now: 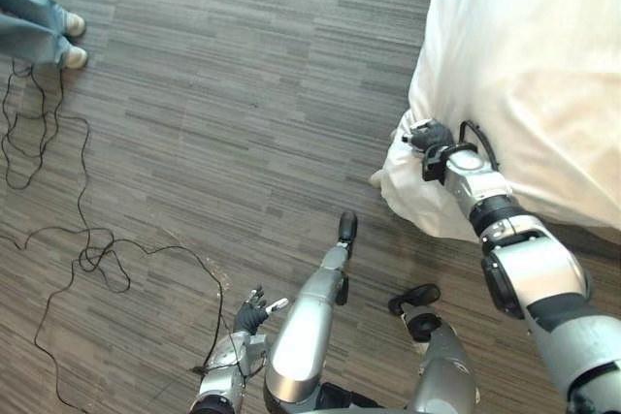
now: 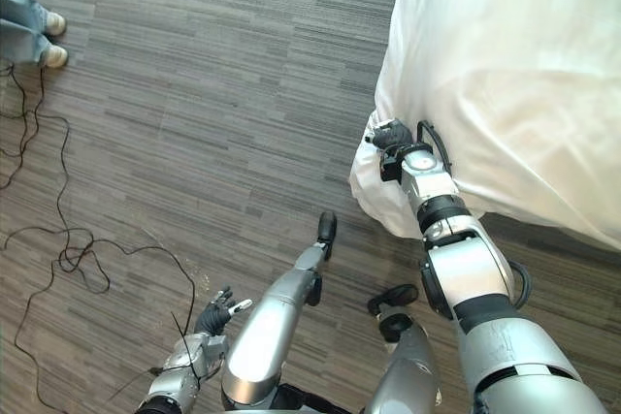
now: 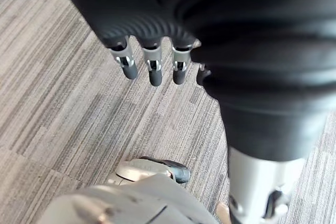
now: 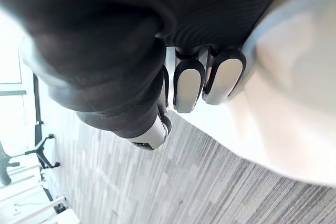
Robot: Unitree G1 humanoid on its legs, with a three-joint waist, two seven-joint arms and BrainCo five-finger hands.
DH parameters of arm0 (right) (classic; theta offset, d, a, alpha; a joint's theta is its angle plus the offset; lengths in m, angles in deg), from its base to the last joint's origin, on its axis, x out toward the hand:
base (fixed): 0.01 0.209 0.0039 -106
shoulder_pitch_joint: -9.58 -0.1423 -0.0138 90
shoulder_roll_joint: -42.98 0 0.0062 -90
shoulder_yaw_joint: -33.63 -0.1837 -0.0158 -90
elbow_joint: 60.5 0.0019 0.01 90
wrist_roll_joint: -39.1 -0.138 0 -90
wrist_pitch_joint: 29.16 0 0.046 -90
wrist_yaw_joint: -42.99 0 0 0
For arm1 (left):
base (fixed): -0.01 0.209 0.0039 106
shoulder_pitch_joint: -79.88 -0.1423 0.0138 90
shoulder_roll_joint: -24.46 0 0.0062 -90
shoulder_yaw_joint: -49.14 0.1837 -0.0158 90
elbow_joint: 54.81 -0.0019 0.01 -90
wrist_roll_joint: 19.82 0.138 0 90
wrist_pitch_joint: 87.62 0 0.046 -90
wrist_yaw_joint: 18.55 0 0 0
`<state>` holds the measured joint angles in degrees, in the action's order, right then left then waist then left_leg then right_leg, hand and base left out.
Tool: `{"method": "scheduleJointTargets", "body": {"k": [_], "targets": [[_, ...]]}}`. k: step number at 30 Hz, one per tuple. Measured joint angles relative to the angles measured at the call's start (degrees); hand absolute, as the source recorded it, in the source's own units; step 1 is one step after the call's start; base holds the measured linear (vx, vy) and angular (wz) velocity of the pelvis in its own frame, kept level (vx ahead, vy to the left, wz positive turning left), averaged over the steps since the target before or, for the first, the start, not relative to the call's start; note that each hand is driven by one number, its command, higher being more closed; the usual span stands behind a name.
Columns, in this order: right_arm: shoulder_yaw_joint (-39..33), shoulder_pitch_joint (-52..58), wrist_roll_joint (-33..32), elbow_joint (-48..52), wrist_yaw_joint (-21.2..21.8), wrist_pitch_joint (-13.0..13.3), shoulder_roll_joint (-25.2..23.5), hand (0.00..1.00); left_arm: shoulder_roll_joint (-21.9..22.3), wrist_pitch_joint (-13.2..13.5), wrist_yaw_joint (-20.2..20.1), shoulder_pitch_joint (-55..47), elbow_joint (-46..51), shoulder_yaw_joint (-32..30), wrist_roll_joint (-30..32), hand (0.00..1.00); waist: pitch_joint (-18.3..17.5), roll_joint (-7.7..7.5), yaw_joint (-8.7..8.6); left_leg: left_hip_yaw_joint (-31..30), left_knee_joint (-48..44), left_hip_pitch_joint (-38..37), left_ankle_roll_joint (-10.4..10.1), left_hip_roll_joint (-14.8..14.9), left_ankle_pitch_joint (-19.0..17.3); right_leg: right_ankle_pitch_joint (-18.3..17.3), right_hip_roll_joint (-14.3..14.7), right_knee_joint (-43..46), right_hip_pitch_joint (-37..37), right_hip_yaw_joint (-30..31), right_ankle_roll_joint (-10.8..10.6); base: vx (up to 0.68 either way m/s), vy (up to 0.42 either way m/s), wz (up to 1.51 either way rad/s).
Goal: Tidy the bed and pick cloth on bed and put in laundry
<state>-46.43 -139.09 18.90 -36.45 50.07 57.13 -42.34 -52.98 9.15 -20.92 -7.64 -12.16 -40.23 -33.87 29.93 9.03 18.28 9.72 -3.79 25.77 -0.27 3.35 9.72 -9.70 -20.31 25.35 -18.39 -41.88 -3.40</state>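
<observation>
Fingers [image 4: 188,90] of the right hand [image 1: 429,137]: curled and pressed side by side into the hanging edge of the white soft fabric bed cover [image 1: 524,75]. It looks like a fold is pinched against the palm. That hand sits at the near corner of the bed [image 2: 505,65], where the cover drapes down toward the floor. Fingers [image 3: 153,71] of the left hand [image 1: 250,315]: straight, slightly spread, holding nothing. It hangs over the floor, well apart from the bed. Handling guess: the cover is light, limp and big, so it will drag and bunch rather than slide as one sheet. No breakage risk, but a smooth weave may slip out of a shallow pinch. Best hold is probably the hem at the corner with a deep fold, then a pull flat along the bed edge. The grey streaked plank-pattern floor [image 1: 243,94] is flat and open beside the bed. A person in blue jeans and white shoes [image 1: 44,31] stands far from the bed, across the floor.
</observation>
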Motion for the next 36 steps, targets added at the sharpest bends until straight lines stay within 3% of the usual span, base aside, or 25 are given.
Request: {"method": "scheduleJointTargets", "body": {"k": [2,4,6,9,10,13,16,21,23,26,28,29,31,34,36], "targets": [[0.01,2.1,-0.32,0.25,3.41,1.19,-0.02,1.0,-0.14,0.0,0.01,0.03,-0.02,0.58,0.01,0.0,-0.33,0.5,-0.97,0.18,-0.01,-0.23,0.0,-0.44,-0.01,-0.07,-0.57,0.43,-0.04,0.28,-0.14,0.01,-0.01,0.02],[0.27,7.63,-0.73,3.24,10.51,3.54,-0.42,1.0,-0.56,-0.21,0.11,0.08,-0.51,0.59,0.15,0.0,-0.32,0.48,-2.59,0.67,0.01,-0.87,0.0,-0.73,-0.04,0.07,-0.81,0.51,0.1,1.14,-0.37,0.02,-0.017,-0.08],[3.18,13.97,-0.72,6.71,14.85,3.83,-1.77,1.0,-1.01,-0.36,0.26,0.05,-1.11,0.52,0.25,0.0,-0.09,0.12,-4.22,1.25,0.4,-2.31,0.03,-0.93,-0.1,0.12,-0.77,0.46,0.8,1.91,-0.45,0.02,-0.026,-0.18],[13.44,26.22,0.55,14.12,19.9,3.7,-3.82,1.0,-2.54,-0.51,0.64,-0.15,-2.26,0.08,1.34,0.0,0.58,-1.91,-7.23,1.93,1.97,-6.37,-0.54,-0.99,-0.56,0.12,-0.34,-0.51,3.52,3.11,-0.48,0.02,-0.029,-0.28],[20.54,33.4,0.55,19.8,21.35,3.3,-6.07,1.0,-3.72,-1.08,1.41,-0.59,-2.49,-0.37,2.14,0.0,0.58,-4.01,-9.24,2.64,2.23,-8.4,-1.15,-0.33,-1.16,0.11,0.63,-2.03,5.38,3.65,-0.44,0.02,-0.046,-0.38],[31.91,42.53,0.55,30.77,22.59,3.42,-10.94,1.0,-5.98,-1.52,2.63,-1.34,-2.49,-0.89,4.42,0.0,0.38,-8.14,-11.42,3.96,2.94,-12.92,-1.95,1.5,-1.75,0.54,3.56,-5.62,9.74,4.52,0.04,0.03,-0.084,-0.37],[35.65,42.82,-0.84,37.42,23.93,5.8,-14.24,1.0,-6.7,-1.43,3.69,-1.8,-2.5,-1.32,5.1,0.0,-0.26,-9.79,-11.29,4.61,2.85,-15.54,-2.26,3.11,-1.98,1.09,5.85,-7.92,12.74,4.81,-0.11,0.03,-0.107,-0.2],[32.75,36.42,-13.8,44.4,24.18,10.87,-17.03,1.0,-7.05,-3.63,1.16,-4.99,-3.9,-1.8,-1.85,0.0,-3.68,-11.62,-11.35,6.05,2.78,-18.76,-2.79,4.93,-2.37,2.33,8.69,-11.79,16.47,5.86,0.18,0.05,-0.054,-0.17],[25.71,32.06,-19.14,47.1,23.46,12.89,-18.96,1.0,-6.9,-4.73,0.49,-5.64,-4.27,-2.38,-3.32,0.0,-4.63,-11.47,-11.44,6.42,2.74,-19.73,-2.8,5.17,-2.37,2.69,9.07,-12.5,17.47,6.19,0.15,0.03,-0.008,-0.08],[14.85,22.84,-21.58,46.7,20.28,13.98,-19.61,1.0,-6.99,-6.22,-0.64,-5.52,-3.54,-2.42,-3.44,0.0,-4.25,-10.56,-11.6,6.73,2.1,-19.47,-2.79,5.48,-2.37,2.73,8.94,-11.73,17.0,6.55,0.27,-0.06,0.028,-0.07],[2.43,9.73,-24.55,40.8,16.07,13.29,-16.41,1.0,-6.27,-7.24,-2.56,-5.16,-1.66,-2.3,-3.63,0.0,-2.92,-7.94,-11.29,6.69,1.04,-18.25,-2.75,5.2,-2.39,2.25,7.69,-9.09,15.23,6.72,0.56,-0.14,0.076,0.04],[0.25,6.79,-25.24,38.94,15.22,12.98,-14.98,1.0,-5.86,-7.51,-3.01,-4.91,-1.6,-2.24,-3.89,0.0,-3.03,-7.13,-11.16,6.7,0.75,-17.16,-2.76,5.04,-2.4,2.11,7.19,-8.14,13.94,6.8,0.66,-0.18,0.105,0.01],[-4.94,-1.04,-27.79,32.72,12.59,11.29,-8.82,1.0,-4.58,-7.74,-4.77,-3.22,-2.57,-0.77,-4.89,0.0,-3.29,-3.22,-10.52,6.77,0.93,-12.6,-2.81,4.27,-2.31,1.69,5.48,-4.97,7.61,7.82,0.85,-0.13,0.068,-0.07],[-7.03,-1.2,-28.84,24.3,9.92,9.27,-2.28,1.0,-3.37,-7.72,-5.7,-1.58,-3.34,-0.03,-6.82,0.0,-2.81,-0.51,-9.38,7.9,1.87,-9.5,-1.94,3.23,-0.97,1.96,4.06,-1.72,1.37,10.36,1.13,-0.04,0.01,-0.24],[-7.42,1.25,-28.78,19.44,8.02,7.49,-0.21,1.0,-3.08,-7.65,-6.3,-0.33,-4.43,-0.1,-6.83,0.0,-2.59,-0.03,-9.49,8.49,1.86,-7.96,-0.87,2.76,-0.15,1.76,3.12,-0.1,-1.42,11.39,1.35,0.03,-0.017,-0.21]]}}
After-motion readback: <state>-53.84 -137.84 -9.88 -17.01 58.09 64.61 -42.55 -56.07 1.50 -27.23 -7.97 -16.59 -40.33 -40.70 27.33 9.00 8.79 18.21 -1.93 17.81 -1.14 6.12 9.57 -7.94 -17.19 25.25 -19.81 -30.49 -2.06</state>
